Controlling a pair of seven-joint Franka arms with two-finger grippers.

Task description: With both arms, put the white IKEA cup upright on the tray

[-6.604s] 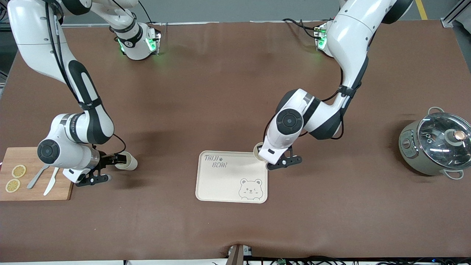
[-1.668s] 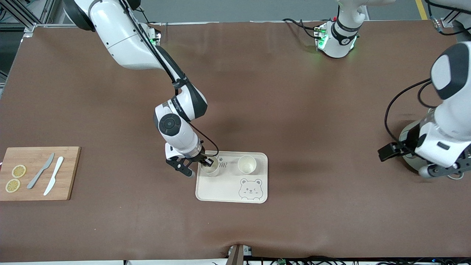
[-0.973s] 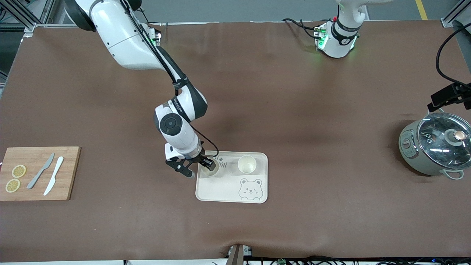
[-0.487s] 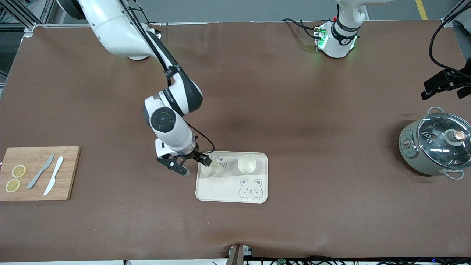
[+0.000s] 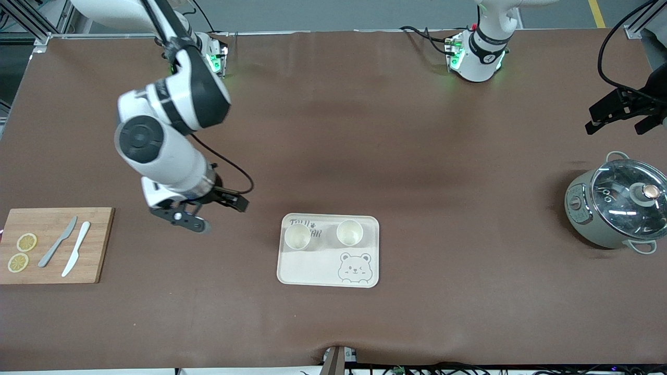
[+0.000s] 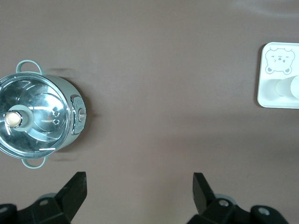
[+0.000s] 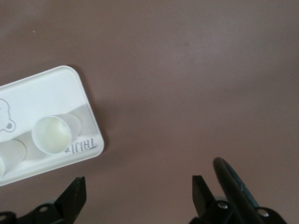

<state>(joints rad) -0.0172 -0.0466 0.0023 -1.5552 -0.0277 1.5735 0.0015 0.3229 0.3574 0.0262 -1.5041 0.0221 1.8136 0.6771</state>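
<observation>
The cream tray [image 5: 311,269] with the bear drawing lies on the brown table. Two white cups stand upright on it: one [image 5: 297,236] toward the right arm's end, the other [image 5: 349,233] beside it. My right gripper [image 5: 221,215] is open and empty, up over bare table between the cutting board and the tray. The right wrist view shows the tray [image 7: 42,93], one cup [image 7: 52,133] and the edge of the other [image 7: 7,156]. My left gripper [image 5: 615,129] is open and empty, above the table beside the pot. The tray [image 6: 268,92] also shows in the left wrist view.
A grey pot with a glass lid [image 5: 617,208] stands at the left arm's end and shows in the left wrist view [image 6: 37,116]. A wooden cutting board [image 5: 52,245] with two knives and lemon slices lies at the right arm's end.
My right gripper has let go of the cup on the tray, risen and drawn back toward the right arm's end. My left gripper has risen and moved far across from the tray to by the pot.
</observation>
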